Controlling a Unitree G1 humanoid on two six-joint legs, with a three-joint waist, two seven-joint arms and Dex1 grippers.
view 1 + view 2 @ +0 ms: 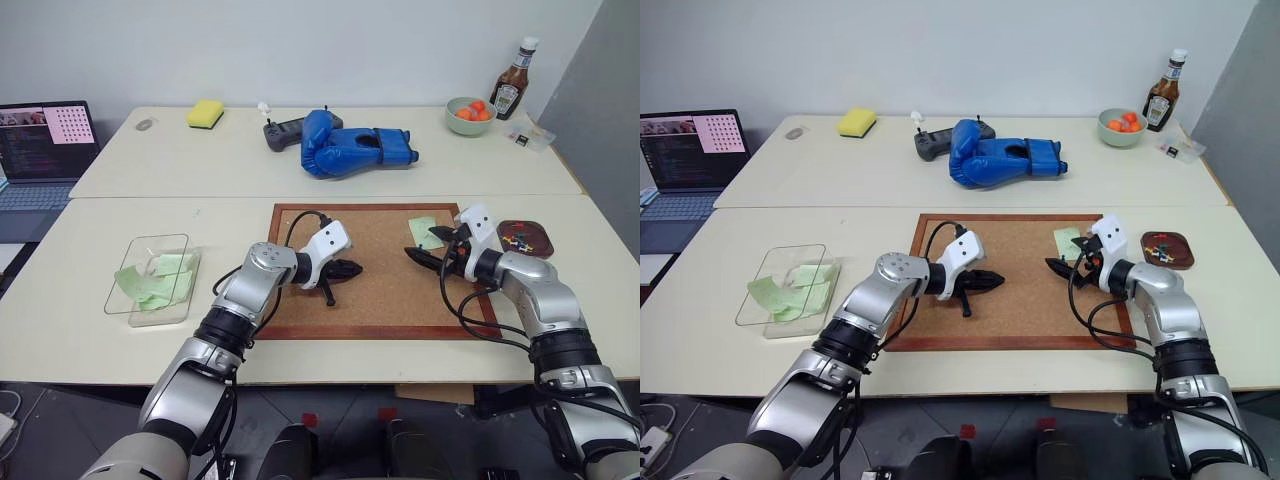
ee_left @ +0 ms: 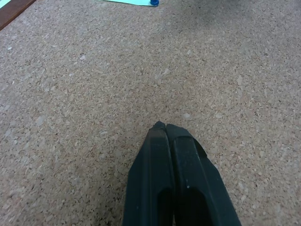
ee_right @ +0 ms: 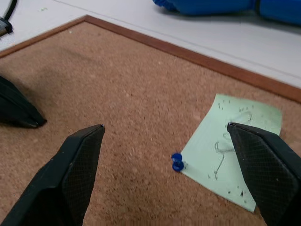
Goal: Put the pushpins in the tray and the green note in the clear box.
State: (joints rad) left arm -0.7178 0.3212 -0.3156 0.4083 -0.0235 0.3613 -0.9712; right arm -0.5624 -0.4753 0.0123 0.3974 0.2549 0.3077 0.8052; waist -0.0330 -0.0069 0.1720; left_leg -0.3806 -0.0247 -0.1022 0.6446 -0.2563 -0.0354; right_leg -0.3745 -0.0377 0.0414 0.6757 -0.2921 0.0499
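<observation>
The green note [image 3: 235,155] lies flat on the corkboard [image 1: 380,300] near its far right corner, with a blue pushpin [image 3: 177,162] stuck at one of its corners. My right gripper [image 3: 165,127] is open and hovers low over the board, its fingers spread on either side of the pin. My left gripper [image 2: 164,128] is shut and empty, its tips just above bare cork at mid-board. The dark brown tray [image 1: 540,232], right of the board, holds several coloured pushpins [image 1: 516,240]. The clear box [image 1: 150,250] stands at the left with crumpled pale green papers inside.
On the far table lie a blue boxing glove [image 1: 350,150], a dark controller [image 1: 285,133] and a yellow sponge [image 1: 205,113]. A pale green bowl [image 1: 470,115] of orange fruit, a sauce bottle [image 1: 512,88] and a small packet [image 1: 525,137] stand far right. A laptop [image 1: 45,150] sits at the left.
</observation>
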